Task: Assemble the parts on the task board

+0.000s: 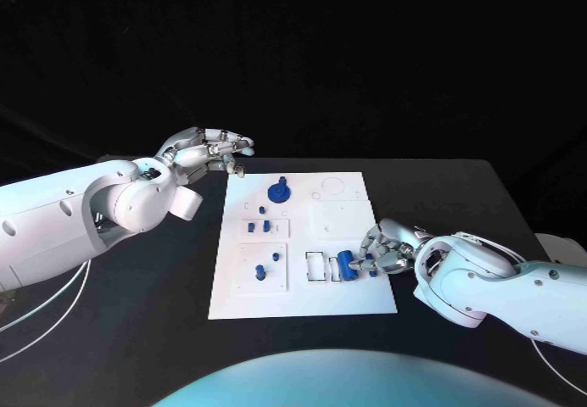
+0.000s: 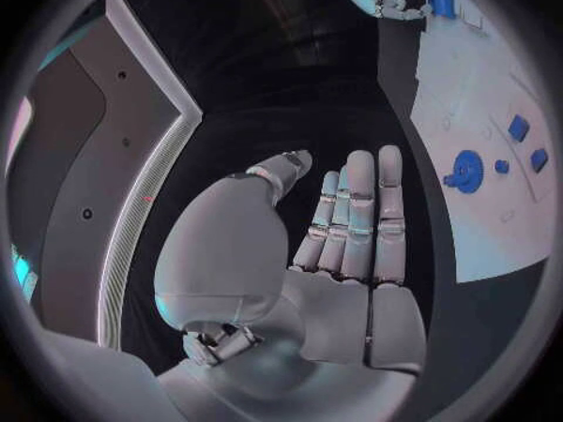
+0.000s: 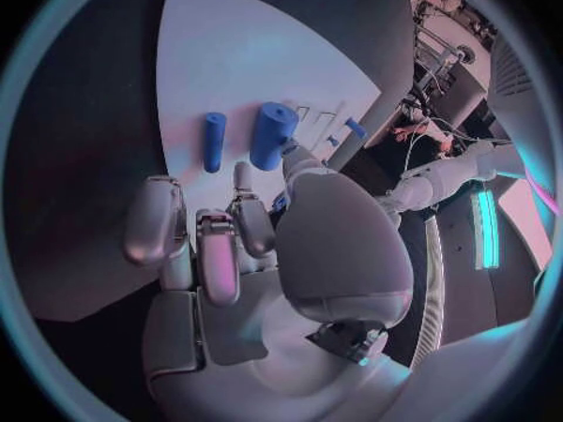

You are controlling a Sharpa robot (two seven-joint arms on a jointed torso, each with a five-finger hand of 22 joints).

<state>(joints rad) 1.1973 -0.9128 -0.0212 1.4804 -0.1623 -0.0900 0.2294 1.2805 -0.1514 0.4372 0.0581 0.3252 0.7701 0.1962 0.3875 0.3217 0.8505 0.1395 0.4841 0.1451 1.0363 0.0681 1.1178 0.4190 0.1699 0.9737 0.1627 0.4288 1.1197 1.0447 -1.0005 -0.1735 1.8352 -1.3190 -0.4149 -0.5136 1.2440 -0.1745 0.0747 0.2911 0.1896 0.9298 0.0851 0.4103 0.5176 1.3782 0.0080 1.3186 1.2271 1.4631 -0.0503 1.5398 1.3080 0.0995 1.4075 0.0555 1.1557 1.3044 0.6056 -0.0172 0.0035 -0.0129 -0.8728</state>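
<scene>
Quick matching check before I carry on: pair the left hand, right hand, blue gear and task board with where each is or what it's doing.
1 left hand
2 right hand
3 blue gear
4 task board

a white plate in the middle of the table
b far part of the board
c is at a blue cylindrical part
d holds nothing, off the board's far left corner

1-d, 2-c, 3-b, 4-a

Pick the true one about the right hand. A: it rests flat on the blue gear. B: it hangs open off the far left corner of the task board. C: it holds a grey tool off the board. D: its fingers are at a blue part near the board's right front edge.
D: the right hand has its fingers at a blue part at the right front of the task board.
</scene>
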